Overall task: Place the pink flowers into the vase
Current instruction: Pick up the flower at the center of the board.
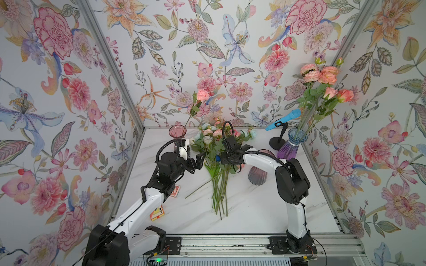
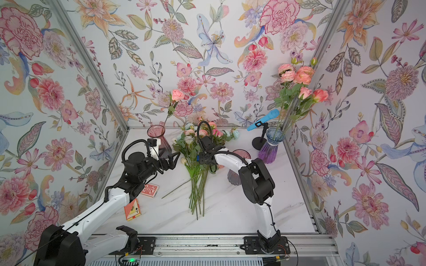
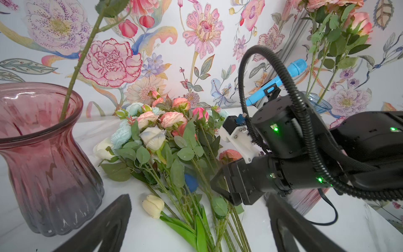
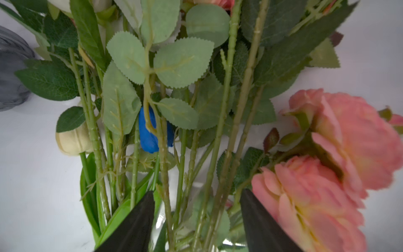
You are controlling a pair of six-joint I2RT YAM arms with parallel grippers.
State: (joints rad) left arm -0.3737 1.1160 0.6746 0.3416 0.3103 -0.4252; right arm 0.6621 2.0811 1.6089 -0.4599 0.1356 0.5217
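A bunch of pink flowers (image 1: 217, 133) mixed with white and pale blue blooms lies mid-table, stems toward the front. My right gripper (image 4: 196, 218) is down over those stems, its jaws apart with several green stems between them and a pink bloom (image 4: 349, 141) beside one finger. My left gripper (image 1: 197, 163) hangs open and empty left of the bunch, near the pink vase (image 1: 177, 131), which holds one pink rose (image 1: 202, 95). A blue-purple vase (image 1: 292, 145) at the back right holds several pink flowers (image 1: 322, 74).
A third, pink-grey vase (image 1: 257, 177) stands partly behind the right arm. A blue microphone (image 1: 283, 119) on a stand is at the back right. Two card boxes (image 1: 175, 191) (image 1: 157, 213) lie under the left arm. A white tulip (image 3: 153, 206) and a blue one (image 4: 148, 135) lie among the stems.
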